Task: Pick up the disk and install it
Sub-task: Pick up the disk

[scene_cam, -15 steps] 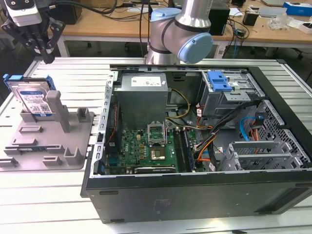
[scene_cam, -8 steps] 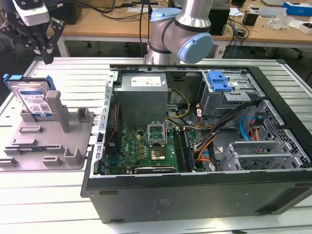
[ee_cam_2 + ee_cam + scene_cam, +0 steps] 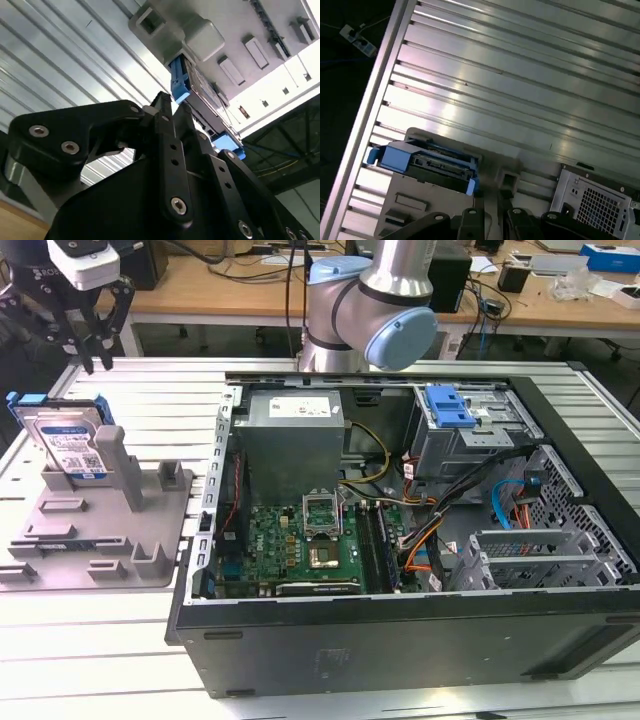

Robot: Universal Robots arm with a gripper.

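The disk [image 3: 72, 445], a silver drive with a white-and-blue label in a blue bracket, stands on edge against a post of the grey stand [image 3: 150, 510] at the exterior view's left. My gripper [image 3: 95, 362] hangs above the disk, apart from it, its black fingers drawn together and holding nothing. In the second wrist view the fingertips of my gripper [image 3: 171, 104] point at the disk's blue bracket end [image 3: 181, 85], which sits under the stand's post [image 3: 195, 35]. The first wrist view shows the disk [image 3: 427, 162] edge-on in the stand [image 3: 415, 200].
An open computer case [image 3: 400, 640] lies on the slatted metal table [image 3: 150, 380], to the right of the stand in the exterior view. Inside are a motherboard, cables and a drive bay with a blue tab [image 3: 447, 407]. The arm's joint [image 3: 370, 310] rises behind the case. The case's corner [image 3: 595, 205] shows beside the stand.
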